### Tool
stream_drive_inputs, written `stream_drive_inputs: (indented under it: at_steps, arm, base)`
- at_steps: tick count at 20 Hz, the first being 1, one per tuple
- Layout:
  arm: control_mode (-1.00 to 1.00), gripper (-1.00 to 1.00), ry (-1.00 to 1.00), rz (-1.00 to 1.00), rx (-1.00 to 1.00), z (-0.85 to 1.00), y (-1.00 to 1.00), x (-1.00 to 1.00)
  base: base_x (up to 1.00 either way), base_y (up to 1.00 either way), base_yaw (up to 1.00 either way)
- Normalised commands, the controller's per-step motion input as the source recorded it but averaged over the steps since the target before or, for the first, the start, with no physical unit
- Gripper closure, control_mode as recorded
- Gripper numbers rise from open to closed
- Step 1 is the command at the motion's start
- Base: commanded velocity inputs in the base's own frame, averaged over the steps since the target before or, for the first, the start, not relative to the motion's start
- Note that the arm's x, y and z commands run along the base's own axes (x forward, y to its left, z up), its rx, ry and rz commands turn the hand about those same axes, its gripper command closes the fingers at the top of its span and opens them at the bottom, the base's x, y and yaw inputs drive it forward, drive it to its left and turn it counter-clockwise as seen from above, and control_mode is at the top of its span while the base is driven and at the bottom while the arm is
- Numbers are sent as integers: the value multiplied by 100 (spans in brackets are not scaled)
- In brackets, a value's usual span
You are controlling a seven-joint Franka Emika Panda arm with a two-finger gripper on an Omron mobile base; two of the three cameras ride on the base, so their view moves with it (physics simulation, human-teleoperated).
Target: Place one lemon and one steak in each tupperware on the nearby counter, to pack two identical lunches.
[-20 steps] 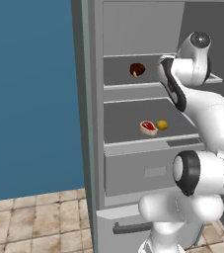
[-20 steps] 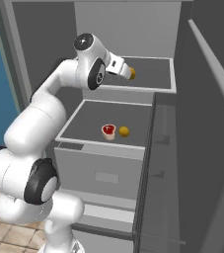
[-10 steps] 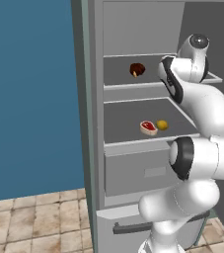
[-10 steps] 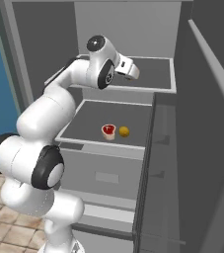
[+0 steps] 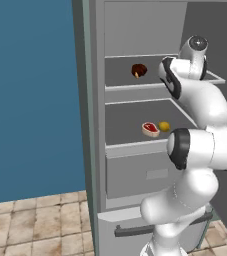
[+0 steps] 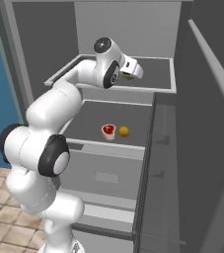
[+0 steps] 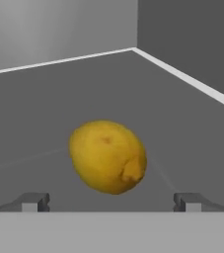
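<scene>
two shelves stand open in the fridge, and the white arm reaches up into the upper shelf (image 6: 163, 74). seen from the hand, the gripper (image 7: 111, 201) has its two dark tips spread as wide as they go, one at about 8 o'clock and the other at about 4 o'clock, with nothing between them. a lemon (image 7: 108, 156) lies on the grey shelf floor just ahead of the tips, centred in the gap but not touched by either one, its nubby end turned toward 4 o'clock.

from the right side the hand covers most of that lemon; only a sliver of yellow shows under the white wrist. on the same shelf, off at 9 o'clock from the arm in the left side view, sits a dark reddish-brown round thing (image 5: 139, 70).

down on the lower shelf (image 5: 125, 120) a steak (image 5: 150, 129) and a second lemon (image 5: 164, 126) lie just beside each other, the meat on the left, the fruit on the right, well apart from the hand.
</scene>
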Motion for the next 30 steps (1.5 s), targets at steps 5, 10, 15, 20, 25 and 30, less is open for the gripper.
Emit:
stream_drive_inputs:
  at_steps: [5, 10, 15, 20, 25, 30]
  arm:
    - [-100, -100, 0, 0, 0, -8, -8, 30]
    - [-100, -100, 0, 0, 0, -27, 0, 20]
    - [-100, -100, 0, 0, 0, -27, 0, 23]
    - [-100, -100, 0, 0, 0, -18, 0, 32]
    - [-100, -100, 0, 0, 0, -35, 0, 22]
    - [-100, 100, 7, 0, 0, -63, 0, 11]
  base:
    - [0, 0, 0]
    - [0, 0, 0]
    - [0, 0, 0]
    - [0, 0, 0]
    - [0, 0, 0]
    - [0, 0, 0]
